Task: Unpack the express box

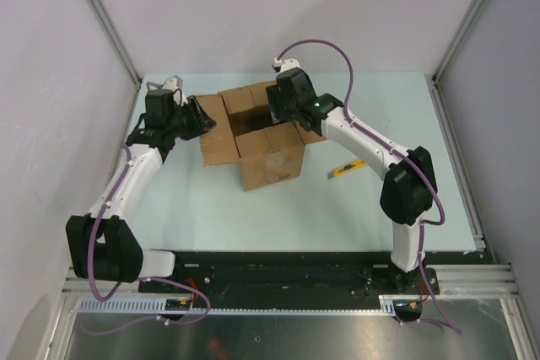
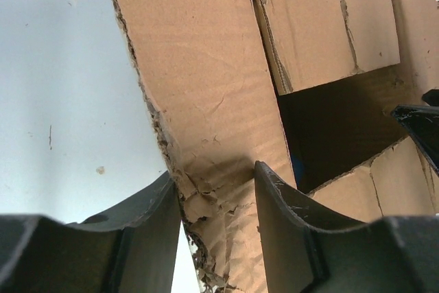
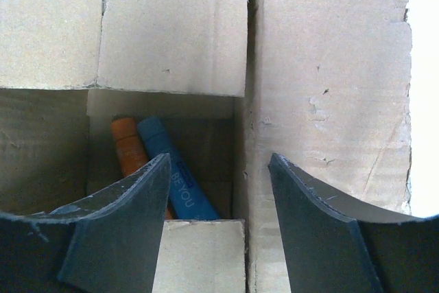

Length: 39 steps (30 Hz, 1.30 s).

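Note:
The express box [image 1: 270,160] stands at the middle of the table with its left and right flaps folded out. My left gripper [image 1: 201,120] is at the box's left flap. In the left wrist view its jaws [image 2: 218,176] are partly apart, with the flap's torn, crumpled edge [image 2: 206,87] between them. My right gripper [image 1: 281,115] hovers over the box opening. In the right wrist view it is open [image 3: 219,162] and empty. Below it in the box [image 3: 329,66] lie an orange tube [image 3: 123,141] and a blue tube [image 3: 159,145] side by side.
A small yellow utility knife [image 1: 346,169] lies on the table right of the box, under the right forearm. White walls and aluminium frame posts [image 1: 101,14] enclose the table on three sides.

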Each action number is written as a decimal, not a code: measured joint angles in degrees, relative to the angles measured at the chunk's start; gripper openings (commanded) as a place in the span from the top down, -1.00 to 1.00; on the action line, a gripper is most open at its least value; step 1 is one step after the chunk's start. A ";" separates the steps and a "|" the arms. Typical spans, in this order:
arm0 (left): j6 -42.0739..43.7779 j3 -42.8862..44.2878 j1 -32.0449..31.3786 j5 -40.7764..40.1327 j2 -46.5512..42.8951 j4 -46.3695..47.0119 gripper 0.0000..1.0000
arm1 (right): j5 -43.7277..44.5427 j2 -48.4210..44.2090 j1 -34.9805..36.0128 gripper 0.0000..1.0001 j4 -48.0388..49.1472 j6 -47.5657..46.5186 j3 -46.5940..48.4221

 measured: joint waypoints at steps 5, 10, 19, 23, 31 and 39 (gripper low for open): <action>0.02 -0.04 0.00 -0.02 0.00 0.15 0.03 | 0.92 -0.17 0.28 -0.53 3.37 -0.68 -1.88; 0.09 -0.17 0.00 -0.87 0.04 0.15 0.03 | 2.14 -2.43 0.31 -0.56 8.44 -1.68 -7.52; 0.11 -0.26 0.04 -1.42 0.31 0.13 0.02 | 0.98 -0.26 -0.57 0.03 5.46 -2.91 -4.55; 0.35 -0.26 0.04 -1.29 0.61 0.17 0.02 | -0.28 2.36 -1.22 0.23 2.64 -3.28 -1.55; 2.27 2.05 0.28 0.42 2.60 -0.33 -0.29 | -2.40 4.24 -2.12 1.00 -1.60 -1.99 2.16; 8.46 11.47 0.09 3.82 2.51 -2.75 -0.59 | -4.33 3.85 -0.98 1.00 -1.53 -3.69 1.77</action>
